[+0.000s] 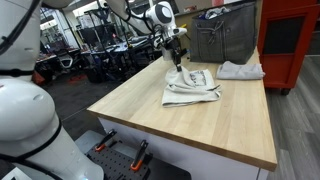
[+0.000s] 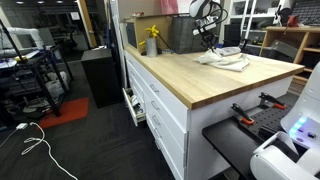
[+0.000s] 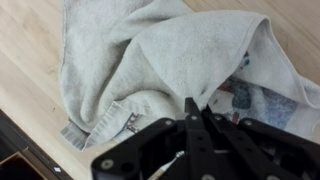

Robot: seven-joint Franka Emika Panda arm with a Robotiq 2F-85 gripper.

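A crumpled grey-white towel lies on the light wooden table toward its far end. My gripper reaches down onto the towel's edge. In the wrist view the towel fills the frame, with one flap folded over a printed patch. The black fingers of the gripper stand pressed together, their tips pinching a fold of the cloth. How much cloth lies between the tips is hidden.
A second white cloth lies beside a grey bin at the table's back. A red cabinet stands behind. A cup of yellow flowers stands on the far corner. The table edge runs close to the towel.
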